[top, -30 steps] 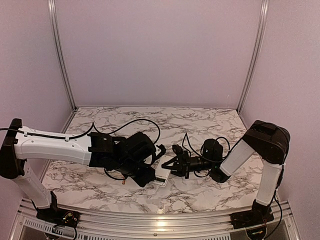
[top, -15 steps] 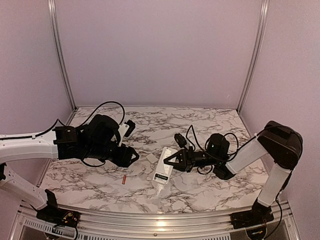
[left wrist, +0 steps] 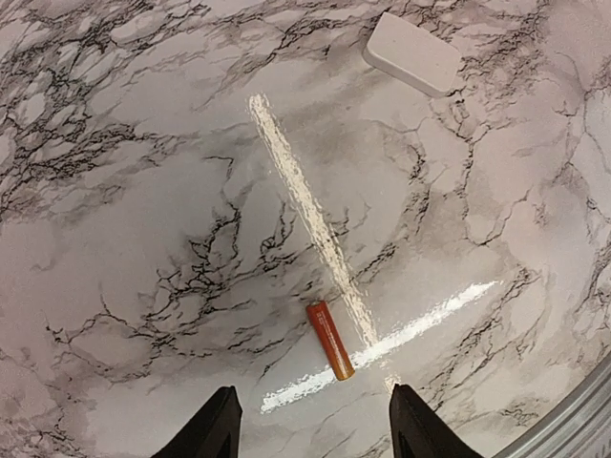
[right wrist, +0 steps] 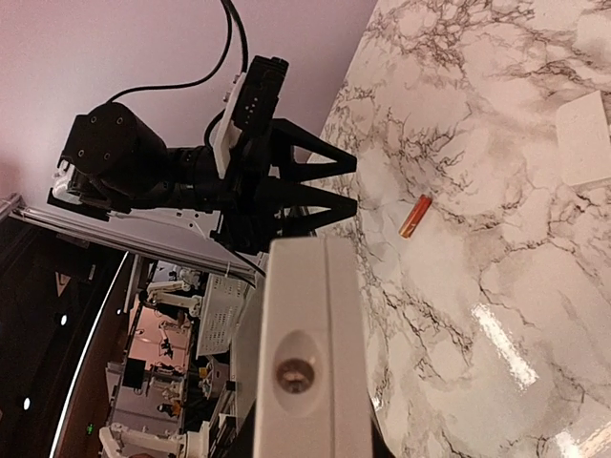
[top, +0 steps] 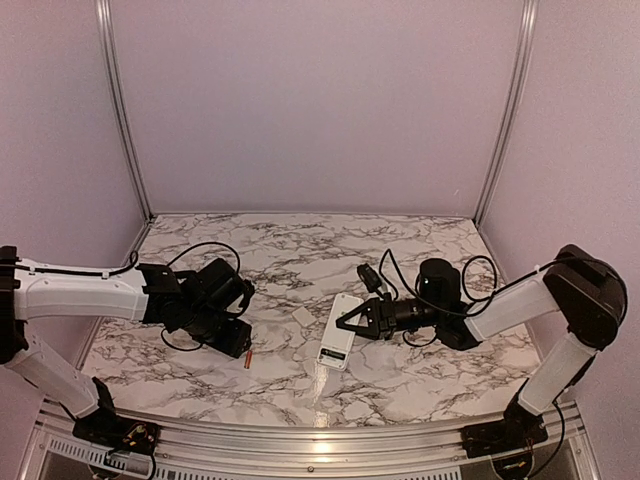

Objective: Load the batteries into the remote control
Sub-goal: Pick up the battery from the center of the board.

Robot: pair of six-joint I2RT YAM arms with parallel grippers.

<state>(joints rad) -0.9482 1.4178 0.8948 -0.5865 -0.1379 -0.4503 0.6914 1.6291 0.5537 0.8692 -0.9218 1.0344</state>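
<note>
The orange-red battery (left wrist: 330,341) lies slanted just ahead of the spread left tool (left wrist: 315,429); the right tool (top: 343,324) pinches the remote control (top: 335,352).

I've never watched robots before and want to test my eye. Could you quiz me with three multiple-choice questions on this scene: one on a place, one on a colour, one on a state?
1. Where is the small white cover piece?
A) on the table between the arms
B) in the left tool
C) on top of the remote control

2. What colour is the battery lying loose?
A) blue
B) orange-red
C) green

3. How is the left tool?
A) shut on the battery
B) open and empty
C) shut on the cover piece

Answers:
1 A, it lies on the marble table, left of the remote control.
2 B, the left wrist view shows its colour plainly.
3 B, its fingers stand apart, with the battery lying ahead of them.
</note>
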